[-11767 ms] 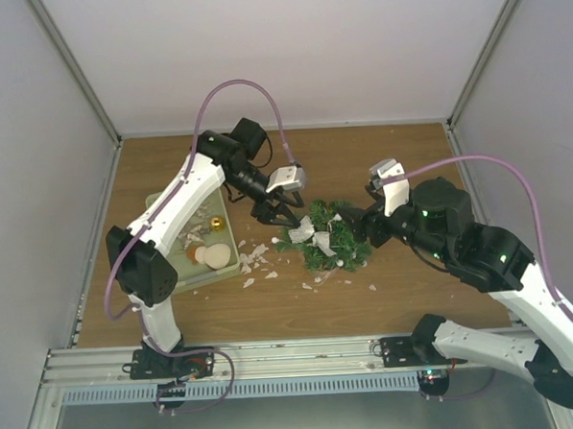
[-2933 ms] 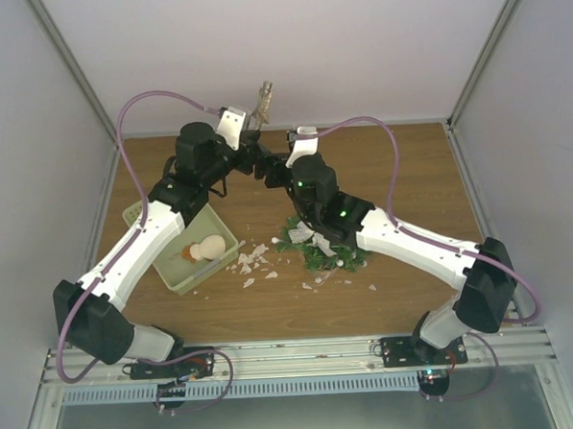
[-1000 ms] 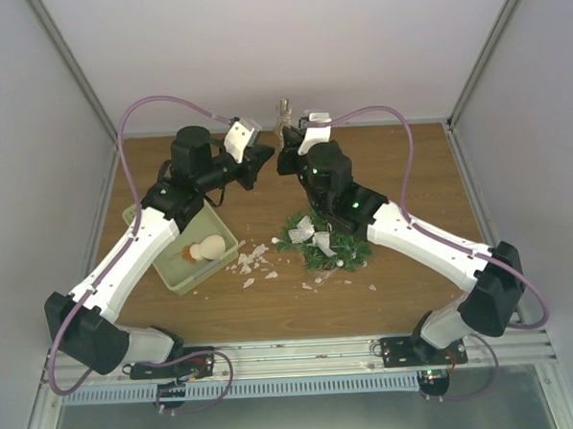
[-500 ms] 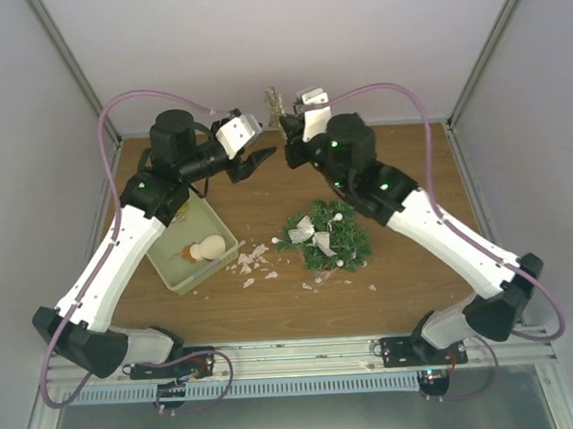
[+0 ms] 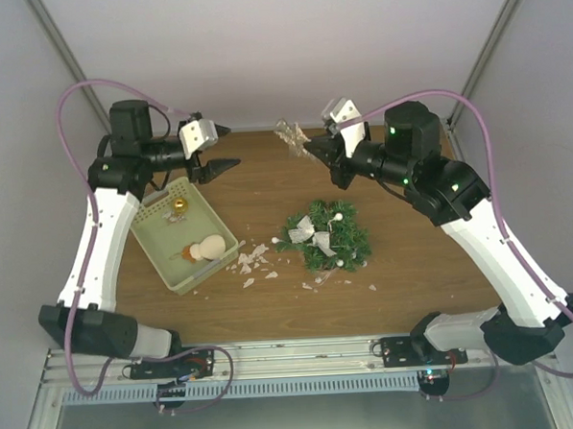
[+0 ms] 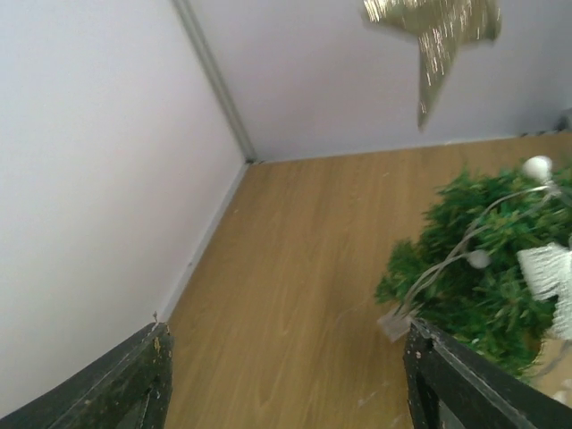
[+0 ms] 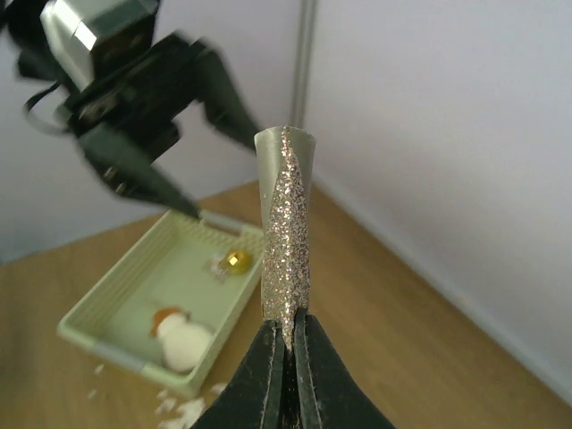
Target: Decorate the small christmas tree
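Note:
The small christmas tree lies on the wooden table at centre, draped with white ribbon and a beaded string; in the left wrist view the tree fills the right edge. My right gripper hovers above and behind it, shut on a gold glitter star. From the right wrist, the gripper pinches the star edge-on by its lower point. My left gripper is open and holds nothing, well left of the star, over the tray's far end. Its fingers frame bare wood, and the star hangs at the top.
A pale green tray on the left holds a gold ball and a white snowman ornament. White scraps litter the wood between tray and tree. Walls close in the table's back and sides.
My left gripper opened, let go of the star and swung away to the left. The right gripper kept the star and drew back to the right.

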You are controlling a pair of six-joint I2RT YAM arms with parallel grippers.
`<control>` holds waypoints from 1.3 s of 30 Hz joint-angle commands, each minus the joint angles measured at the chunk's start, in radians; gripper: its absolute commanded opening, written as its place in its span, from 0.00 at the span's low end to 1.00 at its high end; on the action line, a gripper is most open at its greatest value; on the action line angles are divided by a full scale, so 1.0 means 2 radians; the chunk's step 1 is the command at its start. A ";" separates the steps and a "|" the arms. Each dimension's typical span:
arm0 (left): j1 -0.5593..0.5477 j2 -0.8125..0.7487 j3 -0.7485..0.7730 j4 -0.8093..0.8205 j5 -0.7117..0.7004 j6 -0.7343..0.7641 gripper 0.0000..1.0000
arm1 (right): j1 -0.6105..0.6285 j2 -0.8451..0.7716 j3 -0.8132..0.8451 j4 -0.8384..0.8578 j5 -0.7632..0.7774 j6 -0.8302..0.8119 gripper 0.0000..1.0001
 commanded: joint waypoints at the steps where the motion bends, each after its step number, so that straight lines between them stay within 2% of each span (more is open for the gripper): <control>1: 0.018 0.048 0.077 -0.131 0.137 0.093 0.72 | -0.006 -0.001 0.001 -0.082 -0.084 -0.028 0.01; 3: 0.027 0.078 0.125 -0.208 0.175 0.144 0.76 | -0.006 -0.005 -0.010 -0.084 -0.110 -0.027 0.01; 6: 0.030 0.135 0.198 -0.330 0.192 0.216 0.81 | -0.006 -0.010 -0.030 -0.092 -0.137 -0.027 0.01; 7: 0.030 0.143 0.206 -0.345 0.192 0.210 0.83 | -0.006 -0.011 -0.037 -0.093 -0.144 -0.026 0.00; 14: 0.025 0.129 0.170 -0.345 0.194 0.229 0.89 | -0.006 -0.007 -0.070 -0.114 -0.161 -0.031 0.01; 17: 0.006 0.131 0.167 -0.345 0.176 0.224 0.89 | -0.006 0.009 -0.063 -0.116 -0.178 -0.037 0.01; 21: -0.019 0.135 0.155 -0.342 0.147 0.215 0.85 | -0.006 0.037 -0.049 -0.114 -0.183 -0.044 0.00; 25: -0.021 0.124 0.124 -0.294 0.139 0.173 0.82 | -0.006 0.064 -0.032 -0.114 -0.193 -0.054 0.01; 29: -0.034 0.110 0.093 -0.273 0.122 0.166 0.81 | -0.006 0.086 -0.016 -0.118 -0.189 -0.068 0.00; 36: -0.056 0.113 0.081 -0.289 0.122 0.181 0.78 | -0.006 0.111 0.007 -0.121 -0.201 -0.076 0.01; 39: -0.066 0.123 0.084 -0.307 0.125 0.193 0.72 | -0.006 0.118 0.011 -0.123 -0.204 -0.078 0.01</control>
